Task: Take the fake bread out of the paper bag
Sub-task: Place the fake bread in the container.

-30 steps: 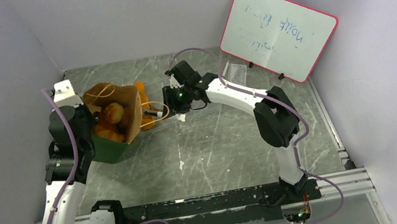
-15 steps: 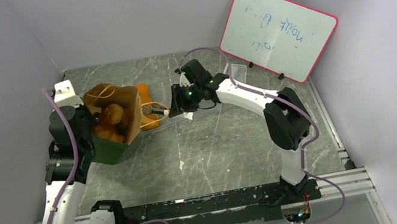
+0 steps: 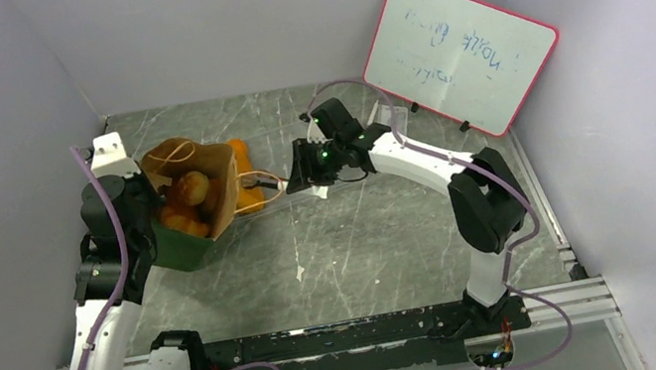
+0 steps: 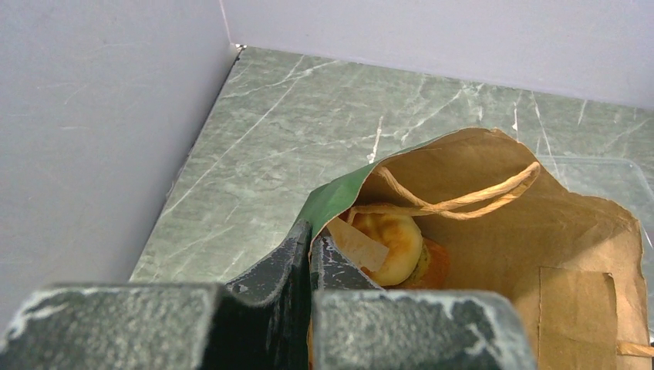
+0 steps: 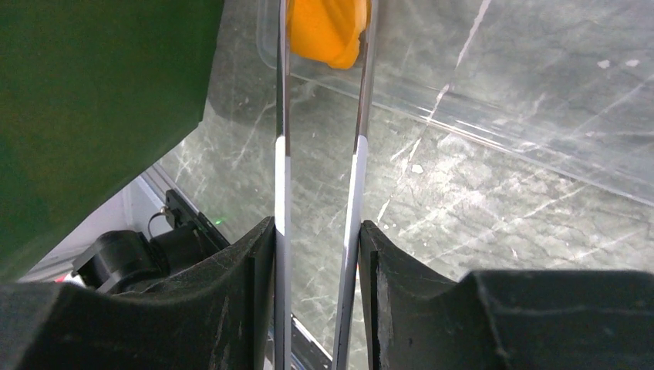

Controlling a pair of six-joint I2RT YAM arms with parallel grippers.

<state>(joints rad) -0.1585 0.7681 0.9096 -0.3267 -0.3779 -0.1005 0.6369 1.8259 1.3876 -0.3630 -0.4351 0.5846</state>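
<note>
The table (image 3: 363, 239) is carrying everything. At its left side the paper bag (image 3: 176, 249) is leaning with its brown mouth opening up and to the right. The left pincer (image 4: 311, 239) is clamping the bag's near-left rim, with the green edge pinched between its closed tips.

Just right of the bag a clear tray (image 5: 493, 135) is lying flat. One orange piece (image 5: 324, 31) is sitting in the tray, already outside the bag.

Most of the fake bread (image 3: 187, 190) is waiting inside the bag, piled low against the left wall, with a pale bun on top under a looped cord handle.

The right pincer (image 5: 318, 239) is hovering over the tray and appears to be squeezing a pair of long thin tongs (image 5: 356, 154). Their blades are standing slightly apart, with the tips on either side of the orange piece. Whether they are gripping it I cannot tell.

The tongs' long axis is pointing left, straight toward the bag mouth, and the bread inside is lying left of the tips and a little nearer. The right arm is the one with the tongs and the closer to the opening — it is the likely one to reach in.
</note>
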